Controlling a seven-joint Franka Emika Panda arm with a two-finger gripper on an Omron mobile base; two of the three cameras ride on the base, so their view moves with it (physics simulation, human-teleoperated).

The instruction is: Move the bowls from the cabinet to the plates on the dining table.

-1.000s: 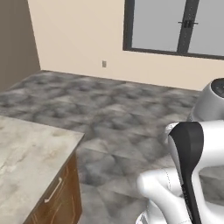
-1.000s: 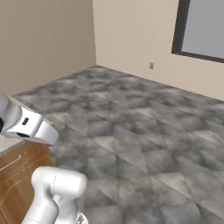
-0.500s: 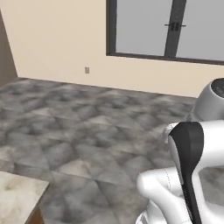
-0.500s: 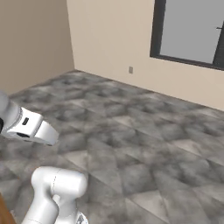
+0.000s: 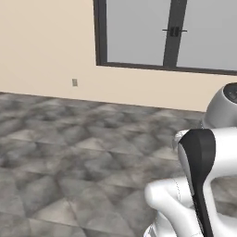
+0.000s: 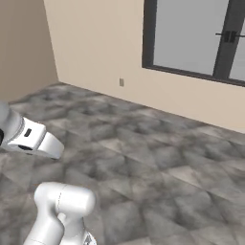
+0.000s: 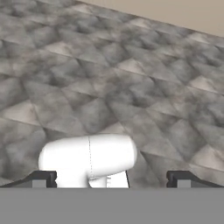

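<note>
The bowls, the cabinet, the plates and the dining table are out of view. My gripper (image 7: 111, 180) is open in the hand view. Its two dark fingertips (image 7: 43, 179) stand far apart at the bottom, with a white rounded part of the robot showing between them and grey floor ahead. The white arm (image 5: 199, 185) stands folded at the lower right of the left base view. In the right base view the arm (image 6: 33, 139) is at the lower left.
A grey stone-tile floor (image 5: 69, 152) spreads ahead to a beige wall (image 5: 46, 46). The wall holds a small socket (image 5: 74, 82) and a dark-framed window (image 5: 171, 32). A brown wall (image 6: 24, 43) closes the left side in the right base view.
The whole picture has slid left, so the camera has turned with the base. The marble counter corner and wooden drawer have passed out at the lower left. The arm's pose is unchanged.
</note>
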